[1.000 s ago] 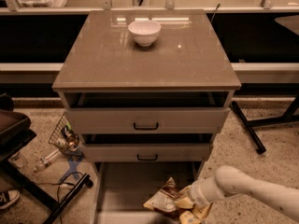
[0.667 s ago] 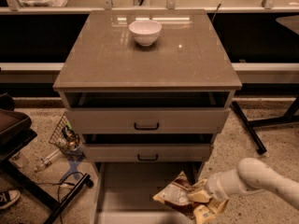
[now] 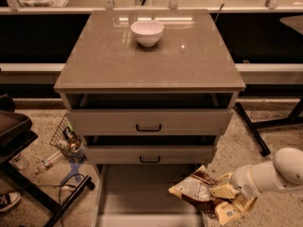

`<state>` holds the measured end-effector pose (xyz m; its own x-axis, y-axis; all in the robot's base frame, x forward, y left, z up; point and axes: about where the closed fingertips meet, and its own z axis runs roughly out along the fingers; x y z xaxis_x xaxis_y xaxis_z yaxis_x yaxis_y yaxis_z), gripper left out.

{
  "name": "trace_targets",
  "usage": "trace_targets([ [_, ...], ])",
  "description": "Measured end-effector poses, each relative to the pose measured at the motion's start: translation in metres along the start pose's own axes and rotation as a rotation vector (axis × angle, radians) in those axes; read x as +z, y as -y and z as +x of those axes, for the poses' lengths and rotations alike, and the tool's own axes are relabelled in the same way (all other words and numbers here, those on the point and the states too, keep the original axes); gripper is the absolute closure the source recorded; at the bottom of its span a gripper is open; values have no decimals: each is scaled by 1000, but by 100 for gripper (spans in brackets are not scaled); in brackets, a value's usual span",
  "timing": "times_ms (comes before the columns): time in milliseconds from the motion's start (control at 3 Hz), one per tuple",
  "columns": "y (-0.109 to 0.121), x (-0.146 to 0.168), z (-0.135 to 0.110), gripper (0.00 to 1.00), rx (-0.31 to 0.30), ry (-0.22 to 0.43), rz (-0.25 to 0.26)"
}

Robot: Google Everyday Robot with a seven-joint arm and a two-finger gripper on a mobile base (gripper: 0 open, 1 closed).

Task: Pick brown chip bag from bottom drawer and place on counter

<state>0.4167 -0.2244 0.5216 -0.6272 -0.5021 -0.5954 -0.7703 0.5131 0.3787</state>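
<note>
Speckled flooring is showing around a grey cabinet whose glossy surface (image 3: pixel 118 65) is carrying a white bowl (image 3: pixel 147 32) near its rear edge, about midway along it. Below the surface, two grey-fronted drawers with dark handles (image 3: pixel 149 127) are sitting slightly pulled out, and the bottom drawer (image 3: pixel 137 197) is standing wide open beneath them, its pale floor showing bare toward the left wall. The bag (image 3: pixel 201 195) is hanging over the drawer's right front corner, lifted clear of the floor and tilted, with its brown, white and tan panels crumpled. The tool (image 3: pixel 226 193) is reaching in from the right edge of view on a white arm (image 3: pixel 272 174), and its tan fingers (image 3: pixel 222 191) are pinching closed on the bag's right side. Left of the cabinet, a wire basket (image 3: pixel 66 136) is lying on the floor beside a dark stand (image 3: pixel 28 183).
</note>
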Motion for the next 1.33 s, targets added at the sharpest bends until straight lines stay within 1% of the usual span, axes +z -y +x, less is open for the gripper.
trace_targets([
  [333, -28, -47, -24, 100, -22, -9, 54],
  [667, -28, -47, -24, 100, -22, -9, 54],
  [1000, -33, -57, -40, 100, -37, -29, 70],
  [1333, -41, -90, -74, 100, -38, -29, 81],
])
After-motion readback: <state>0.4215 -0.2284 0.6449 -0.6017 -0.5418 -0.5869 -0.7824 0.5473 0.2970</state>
